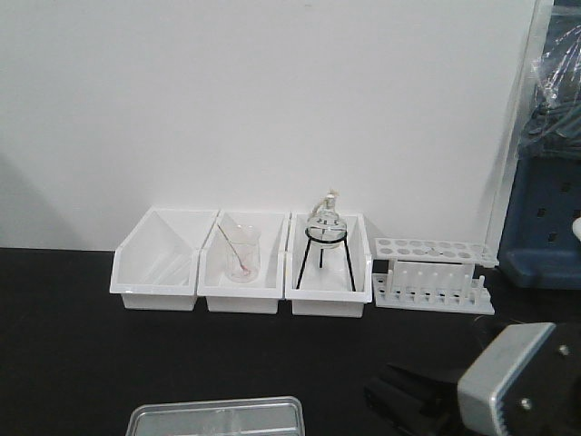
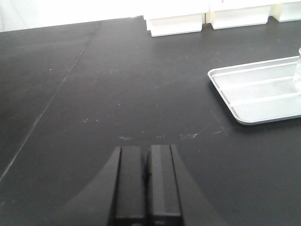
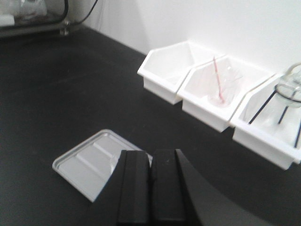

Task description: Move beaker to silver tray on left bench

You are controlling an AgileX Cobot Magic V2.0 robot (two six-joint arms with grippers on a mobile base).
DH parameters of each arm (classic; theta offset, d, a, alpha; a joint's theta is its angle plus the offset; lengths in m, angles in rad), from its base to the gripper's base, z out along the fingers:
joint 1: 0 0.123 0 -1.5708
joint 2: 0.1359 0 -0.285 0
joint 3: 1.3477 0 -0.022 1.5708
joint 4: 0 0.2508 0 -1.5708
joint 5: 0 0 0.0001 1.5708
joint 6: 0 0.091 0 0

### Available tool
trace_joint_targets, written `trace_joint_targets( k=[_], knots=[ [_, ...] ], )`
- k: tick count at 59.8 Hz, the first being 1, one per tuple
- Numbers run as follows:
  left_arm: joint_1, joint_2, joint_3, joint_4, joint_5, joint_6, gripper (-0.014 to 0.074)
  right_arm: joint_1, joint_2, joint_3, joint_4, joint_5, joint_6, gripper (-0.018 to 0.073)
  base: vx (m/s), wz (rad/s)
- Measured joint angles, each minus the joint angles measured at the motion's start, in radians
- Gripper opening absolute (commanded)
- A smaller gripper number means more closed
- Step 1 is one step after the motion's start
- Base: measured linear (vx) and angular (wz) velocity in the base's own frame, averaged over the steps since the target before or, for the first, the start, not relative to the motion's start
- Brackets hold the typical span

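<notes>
The silver tray (image 2: 254, 89) lies on the black left bench (image 2: 117, 84); it also shows in the front view (image 1: 213, 420) and the right wrist view (image 3: 87, 160). The small clear beaker (image 2: 297, 70) stands in the tray, cut off by the right edge of the left wrist view. In the right wrist view only a faint sliver of it (image 3: 113, 164) shows beside my finger. My left gripper (image 2: 146, 150) is shut and empty, low over bare bench left of the tray. My right gripper (image 3: 150, 154) is shut and empty, just right of the tray.
Three white bins (image 1: 241, 263) stand along the back wall. The middle one holds a beaker with a rod and pink residue (image 1: 241, 254), the right one a flask on a black tripod (image 1: 325, 238). A white test tube rack (image 1: 434, 272) stands to their right. My right arm (image 1: 508, 381) is at bottom right.
</notes>
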Motion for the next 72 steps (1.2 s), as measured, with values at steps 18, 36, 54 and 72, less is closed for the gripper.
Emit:
trace_joint_targets(
  k=[18, 36, 54, 72],
  knots=[
    [0.000, 0.000, 0.000, 0.000, 0.000, 0.000, 0.0001, -0.297, -0.352, 0.093, 0.289, 0.187, -0.264, 0.0030, 0.00, 0.00],
    [0.000, 0.000, 0.000, 0.000, 0.000, 0.000, 0.0001, -0.588, -0.779, 0.455, 0.556, 0.207, -0.387, -0.0016, 0.00, 0.00],
    [0.000, 0.000, 0.000, 0.000, -0.001, 0.000, 0.0001, -0.603, -0.977, 0.614, 0.620, 0.317, -0.453, -0.0016, 0.00, 0.00],
    [0.000, 0.000, 0.000, 0.000, 0.000, 0.000, 0.0001, -0.572, -0.980, 0.616, 0.607, 0.352, -0.489, -0.0014, 0.00, 0.01]
  ],
)
